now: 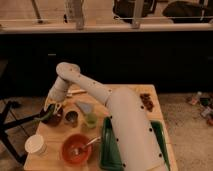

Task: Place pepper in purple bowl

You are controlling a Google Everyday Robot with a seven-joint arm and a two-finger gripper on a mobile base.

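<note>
My gripper hangs at the left side of the wooden table, at the end of the white arm, right over the purple bowl. It is shut on the pepper, a slim dark green curve. The pepper slants down and to the left from the fingers, across the bowl's left rim. The gripper and the pepper hide most of the bowl's inside.
An orange bowl with a spoon sits at the front, with a white cup to its left. A small dark cup and a green cup stand right of the purple bowl. A green tray lies under the arm. A dark red cluster is at the far right.
</note>
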